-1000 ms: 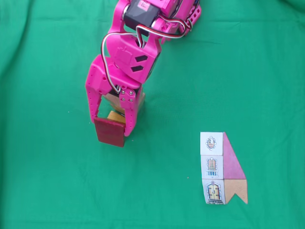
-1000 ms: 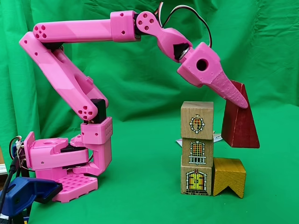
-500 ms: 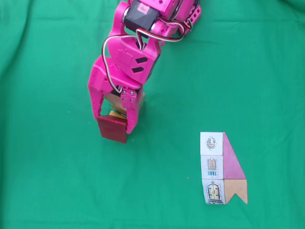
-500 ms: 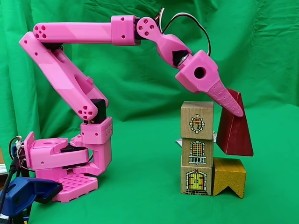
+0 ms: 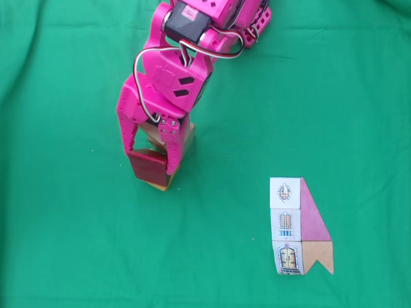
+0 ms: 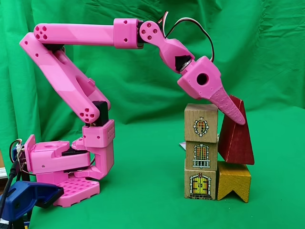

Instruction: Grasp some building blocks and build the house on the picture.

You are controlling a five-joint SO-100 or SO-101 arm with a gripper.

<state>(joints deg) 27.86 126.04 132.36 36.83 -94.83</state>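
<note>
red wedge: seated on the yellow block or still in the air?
Seated, it seems: in a fixed view the red wedge meets the yellow block with no gap, slightly tilted, the hand shut on it.

The arm (image 6: pixel 76 33) is moulded wholly in bright pink plastic, with round holes at its joints. Black servo bodies are set between the segments. White and dark cables (image 6: pixel 190 24) are looped above the tapered gripper (image 5: pixel 149 151).

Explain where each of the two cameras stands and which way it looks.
A fixed view: above, facing straight down on the green cloth, the picture and the arm's pink gripper.
A fixed view: at table level, facing sideways; the whole arm with its base shows.
Shared: the gripper holding the red wedge by the block tower.
</note>
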